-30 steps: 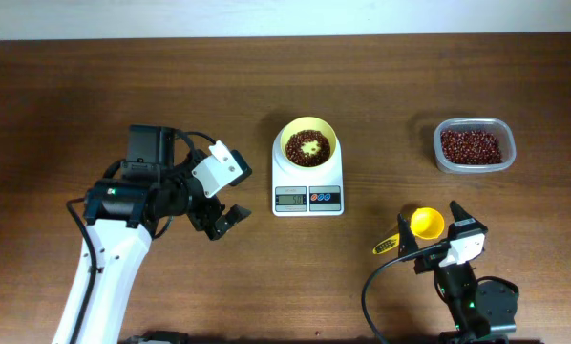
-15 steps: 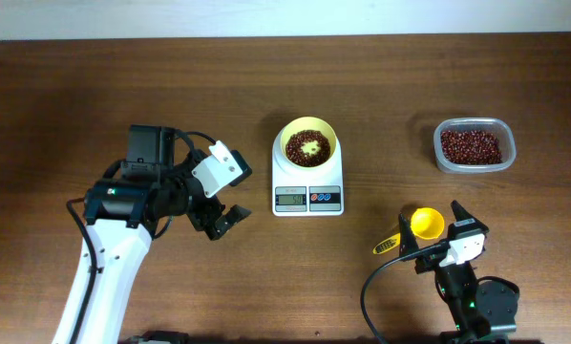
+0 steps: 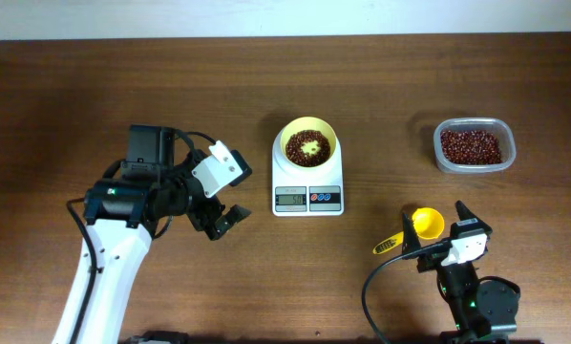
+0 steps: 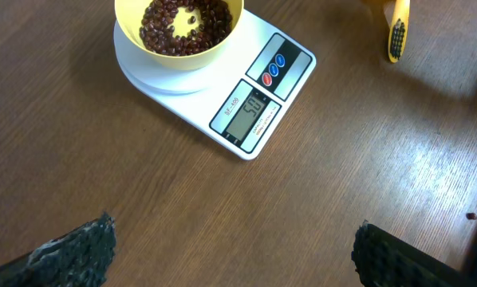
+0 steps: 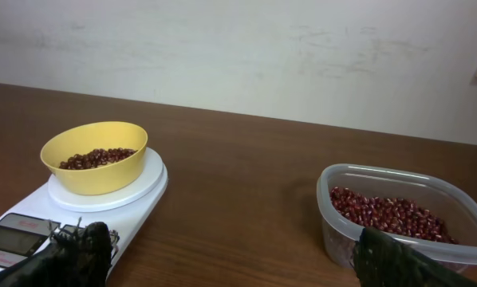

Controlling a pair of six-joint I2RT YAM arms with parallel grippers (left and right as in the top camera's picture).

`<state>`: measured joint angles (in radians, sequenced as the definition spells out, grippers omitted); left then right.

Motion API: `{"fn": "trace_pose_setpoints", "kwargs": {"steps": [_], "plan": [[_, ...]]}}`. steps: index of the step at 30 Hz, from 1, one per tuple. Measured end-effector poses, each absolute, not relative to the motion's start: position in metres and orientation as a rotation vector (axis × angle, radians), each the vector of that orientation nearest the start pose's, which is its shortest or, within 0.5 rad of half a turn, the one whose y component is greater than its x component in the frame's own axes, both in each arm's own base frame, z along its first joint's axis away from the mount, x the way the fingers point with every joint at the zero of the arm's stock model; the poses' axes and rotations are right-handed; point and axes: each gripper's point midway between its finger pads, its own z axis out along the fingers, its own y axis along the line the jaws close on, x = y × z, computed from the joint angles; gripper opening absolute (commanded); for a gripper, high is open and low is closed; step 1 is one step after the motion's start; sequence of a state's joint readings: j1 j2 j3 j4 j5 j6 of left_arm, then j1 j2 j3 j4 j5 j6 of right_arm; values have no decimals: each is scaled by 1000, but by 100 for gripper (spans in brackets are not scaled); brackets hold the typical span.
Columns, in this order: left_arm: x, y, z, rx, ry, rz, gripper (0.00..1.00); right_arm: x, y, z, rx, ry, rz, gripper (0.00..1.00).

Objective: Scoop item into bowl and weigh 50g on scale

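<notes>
Plainly, the right hand is released and empty, its two fingers spread wide at the near edge of its own view, and the left hand hangs just as slack above the desk, gripping nothing. Just beside the right hand lies the orange-yellow scoop, set down on the wood. Further out, the beans sit in the yellow bowl, which rests on the platform of the white scale at the middle of the desk; the rest fill the clear tub at the far right. The job now looks like a check of the reading, so both hands should keep well apart from bowl and scale while the figure settles, and any correction should go in a few beans at a time. The left wrist view faces the display, whose digits seem to read fifty, though they are small. The right wrist view misses the scoop entirely; the overhead view shows it.
</notes>
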<state>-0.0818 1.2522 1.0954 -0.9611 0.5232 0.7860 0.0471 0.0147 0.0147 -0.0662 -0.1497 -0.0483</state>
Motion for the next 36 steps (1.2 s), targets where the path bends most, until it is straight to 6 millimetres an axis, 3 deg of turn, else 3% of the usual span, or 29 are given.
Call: {"fn": "trace_pose_setpoints", "kwargs": {"steps": [36], "plan": [[273,-106,182,1180,2248,-450,99,243,37,161,-194,1626,122,99]]}}
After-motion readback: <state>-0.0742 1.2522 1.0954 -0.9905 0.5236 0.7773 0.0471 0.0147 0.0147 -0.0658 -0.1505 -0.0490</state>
